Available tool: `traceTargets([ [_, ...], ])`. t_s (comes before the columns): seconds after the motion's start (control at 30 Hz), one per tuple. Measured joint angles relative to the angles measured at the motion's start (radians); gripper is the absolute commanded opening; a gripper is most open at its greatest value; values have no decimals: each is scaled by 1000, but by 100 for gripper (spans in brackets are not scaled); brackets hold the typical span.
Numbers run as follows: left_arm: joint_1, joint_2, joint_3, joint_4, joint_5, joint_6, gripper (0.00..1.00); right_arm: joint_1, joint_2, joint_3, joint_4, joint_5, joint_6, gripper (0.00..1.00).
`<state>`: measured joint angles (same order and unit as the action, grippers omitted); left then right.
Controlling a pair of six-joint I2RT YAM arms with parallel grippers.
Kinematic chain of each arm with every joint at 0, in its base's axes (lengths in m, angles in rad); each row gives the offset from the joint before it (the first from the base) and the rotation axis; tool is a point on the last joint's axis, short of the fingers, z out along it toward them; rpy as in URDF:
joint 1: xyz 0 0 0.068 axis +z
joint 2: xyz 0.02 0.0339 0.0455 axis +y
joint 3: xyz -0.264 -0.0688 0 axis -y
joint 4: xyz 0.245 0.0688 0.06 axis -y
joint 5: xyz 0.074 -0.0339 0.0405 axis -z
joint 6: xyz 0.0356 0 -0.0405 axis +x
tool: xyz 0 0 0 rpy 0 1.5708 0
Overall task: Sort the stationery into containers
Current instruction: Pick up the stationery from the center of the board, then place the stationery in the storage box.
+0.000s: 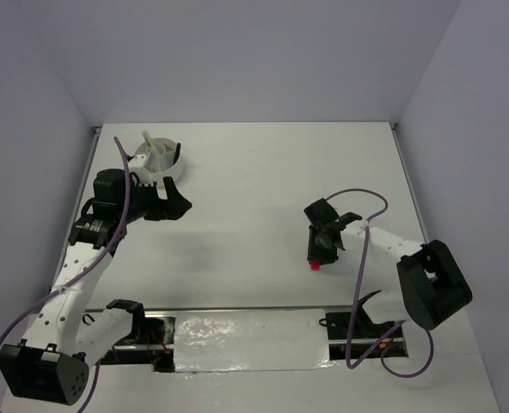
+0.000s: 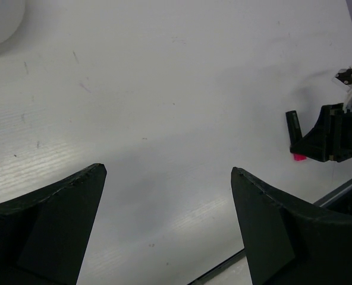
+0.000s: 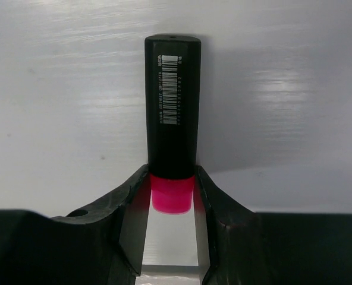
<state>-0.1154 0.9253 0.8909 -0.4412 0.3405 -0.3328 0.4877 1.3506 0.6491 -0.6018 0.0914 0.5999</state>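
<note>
The pink highlighter (image 3: 171, 119) has a black body and a pink end, and it lies on the white table at the right (image 1: 314, 266). My right gripper (image 3: 172, 172) is over it, both fingertips pressing the barrel just above the pink end. The left wrist view shows that highlighter (image 2: 295, 127) far off to the right. My left gripper (image 2: 167, 169) stands wide open above bare table with nothing between its fingers. In the top view the left gripper (image 1: 173, 206) sits just in front of the round white cup (image 1: 175, 163). A thin pale stick (image 1: 149, 138) stands in the cup.
A shiny strip with dark slots (image 1: 246, 340) runs along the near edge between the arm bases. Grey walls close the table at the back and both sides. A purple cable (image 1: 371, 196) loops above the right arm.
</note>
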Motion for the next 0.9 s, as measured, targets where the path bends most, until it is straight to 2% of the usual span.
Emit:
traceTargets([
  [0.13, -2, -23, -47, 49, 91, -49, 99, 93, -6, -1, 64, 1, 1, 6],
  [0.27, -53, -19, -99, 112, 193, -178, 99, 358, -14, 35, 109, 41, -36, 4],
  [0.4, -134, -2, -99, 174, 249, -309, 99, 552, -77, 103, 211, 78, -96, 5],
  [0.53, -201, -1, -95, 235, 285, -415, 99, 677, -161, 152, 320, 123, -178, 5],
  [0.67, -277, -1, -77, 257, 303, -469, 97, 777, -168, 230, 377, 173, -264, 5],
  [0.77, -322, -1, -58, 249, 303, -482, 91, 817, -168, 274, 385, 207, -314, 5],
  [0.9, -345, -1, -51, 241, 299, -486, 72, 837, -168, 304, 385, 253, -357, 5],
])
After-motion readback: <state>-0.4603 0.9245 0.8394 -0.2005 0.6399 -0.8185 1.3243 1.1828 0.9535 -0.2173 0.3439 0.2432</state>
